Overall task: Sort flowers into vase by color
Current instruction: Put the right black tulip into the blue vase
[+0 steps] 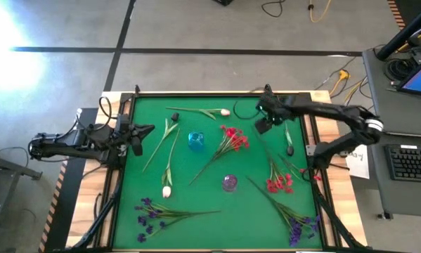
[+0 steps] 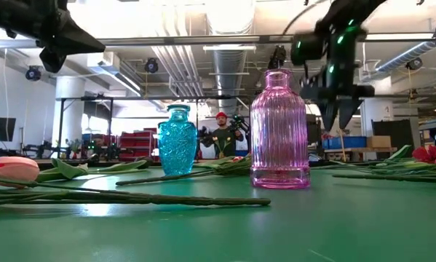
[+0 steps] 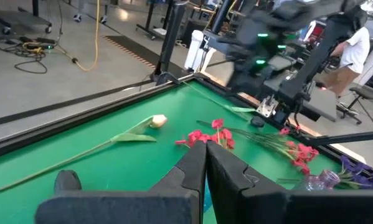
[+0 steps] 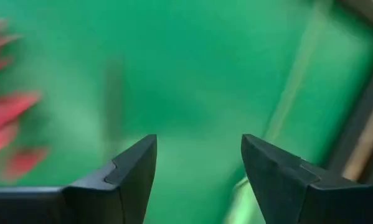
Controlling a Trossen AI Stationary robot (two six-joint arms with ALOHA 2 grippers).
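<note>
- The blue vase (image 1: 195, 140) is taken as the landmark; it stands upright near the middle of the green table (image 1: 196, 225), with the purple vase (image 1: 229, 183) well apart from it, nearer the front edge and toward the right arm's side.
- Both vases are seen without any stems in them in the low view — blue vase (image 2: 177, 140), purple vase (image 2: 279, 131).
- A white-pink tulip and a black tulip are laid just on the left arm's side of the blue vase, and another tulip (image 1: 203, 111) lies behind it.
- A red cluster (image 1: 232, 138) is found just beside the blue vase on its right-arm side; a second red cluster (image 1: 279, 183) lies farther that way.
- Purple flowers (image 1: 152, 213) are laid in front of the blue vase, with more purple flowers (image 1: 298, 225) at the front right corner.
- The right gripper (image 1: 263, 126) is held above the table, behind and to the right-arm side of the blue vase — fingers (image 4: 134, 169) spread apart, nothing between them.
- The left gripper (image 1: 138, 135) is held at the table's left edge, level with the blue vase, fingers (image 3: 192, 167) pressed together on nothing.
</note>
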